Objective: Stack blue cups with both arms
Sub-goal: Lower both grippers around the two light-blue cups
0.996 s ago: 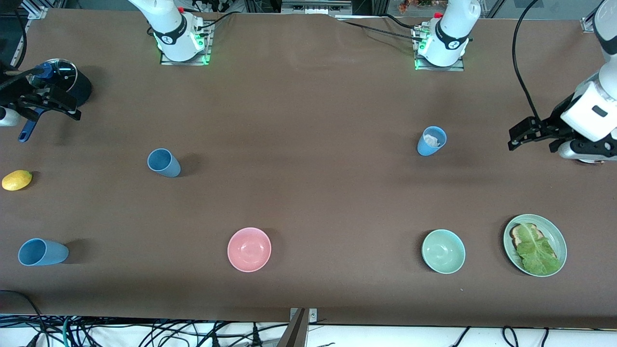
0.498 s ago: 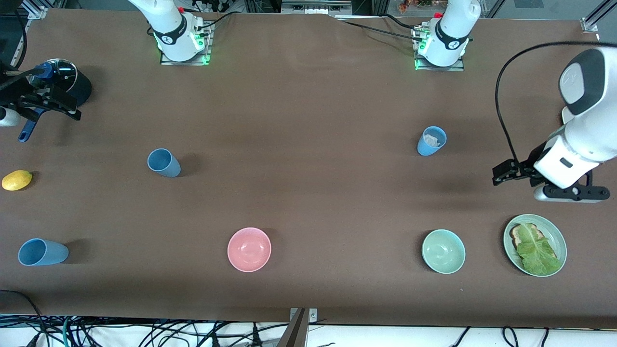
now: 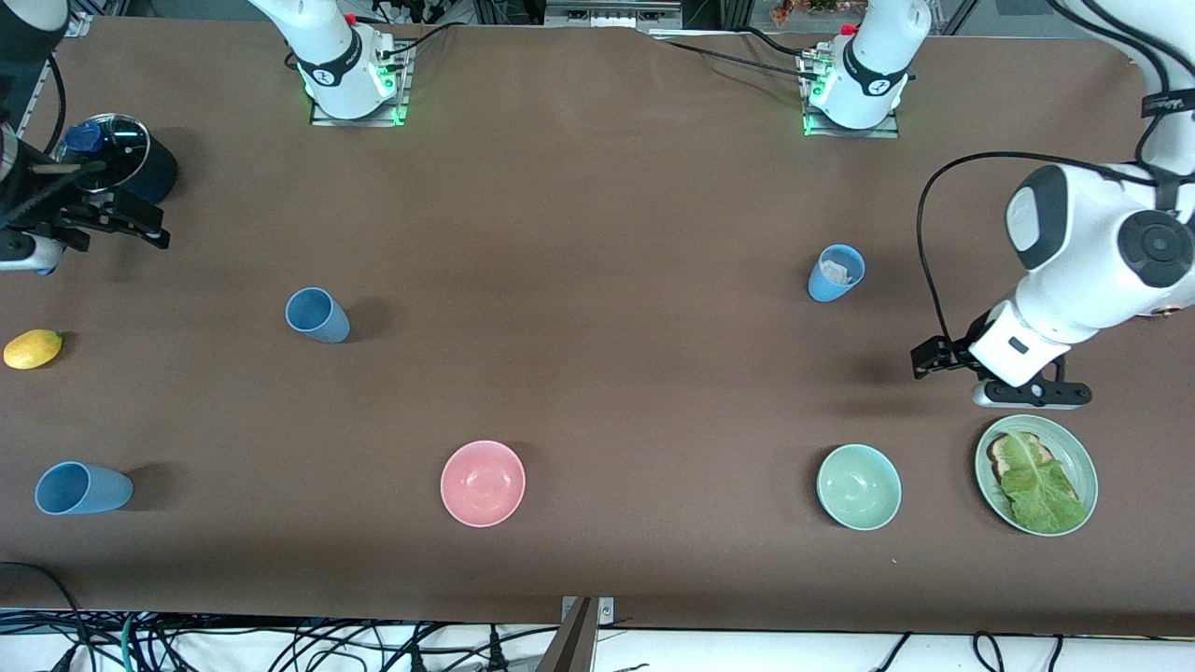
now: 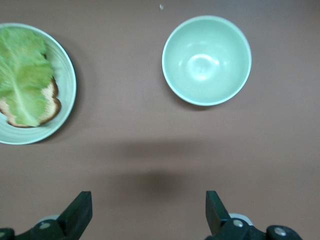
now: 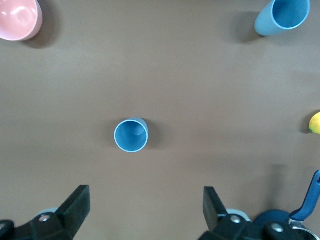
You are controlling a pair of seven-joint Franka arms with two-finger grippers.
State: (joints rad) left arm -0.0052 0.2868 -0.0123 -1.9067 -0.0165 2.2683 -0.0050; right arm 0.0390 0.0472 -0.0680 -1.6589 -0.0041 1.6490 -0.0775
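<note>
Three blue cups stand apart on the brown table. One is toward the right arm's end and shows in the right wrist view. A second is near the front edge at that end. A third, with something pale inside, is toward the left arm's end. My right gripper is open and empty beside the saucepan. My left gripper is open and empty over bare table, between the third cup and the plate.
A dark-blue lidded saucepan and a lemon are at the right arm's end. A pink bowl, a green bowl and a green plate with bread and lettuce lie nearer the front camera.
The left arm has swung toward the front camera, carrying its gripper from beside the third cup to over bare table between that cup and the plate. The right gripper has shifted slightly by the saucepan.
</note>
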